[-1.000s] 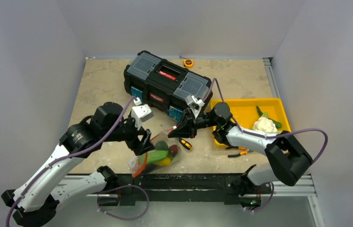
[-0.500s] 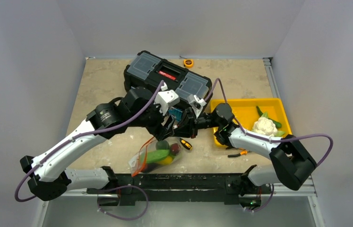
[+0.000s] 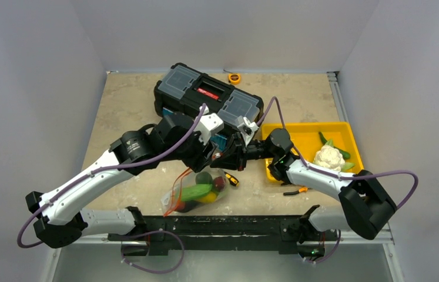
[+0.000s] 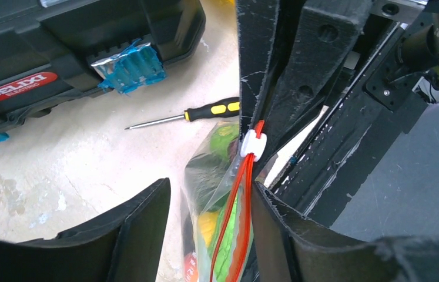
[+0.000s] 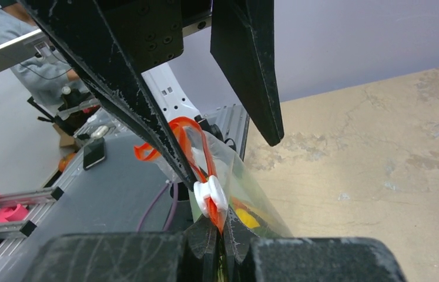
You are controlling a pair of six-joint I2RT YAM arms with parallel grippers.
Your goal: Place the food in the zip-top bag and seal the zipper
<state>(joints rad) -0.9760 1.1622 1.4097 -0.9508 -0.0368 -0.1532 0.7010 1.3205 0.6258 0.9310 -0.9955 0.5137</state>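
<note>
The clear zip-top bag [image 3: 196, 192] lies near the table's front edge and holds green, yellow and dark red food [image 3: 200, 191]. Its mouth is lifted toward the grippers. My right gripper [image 5: 220, 229] is shut on the end of the orange zipper [image 5: 205, 154], just past the white slider [image 5: 210, 197]. My left gripper [image 4: 211, 235] is open and straddles the zipper [image 4: 237, 202] below the slider [image 4: 253, 144]. Its right finger touches the strip. A white cauliflower [image 3: 328, 155] and green pieces [image 3: 325, 141] lie in the yellow tray.
A black toolbox [image 3: 208, 100] stands behind the grippers. The yellow tray [image 3: 299, 134] sits at right. A black-and-yellow screwdriver [image 4: 205, 113] lies beside the bag, orange-handled pliers [image 3: 296, 190] lie near the tray's front, and a small tape measure [image 3: 234, 77] is at the back.
My left arm swung from the bag's left side up next to the right gripper, and its jaws have narrowed around the zipper. The right gripper stayed shut on the zipper end.
</note>
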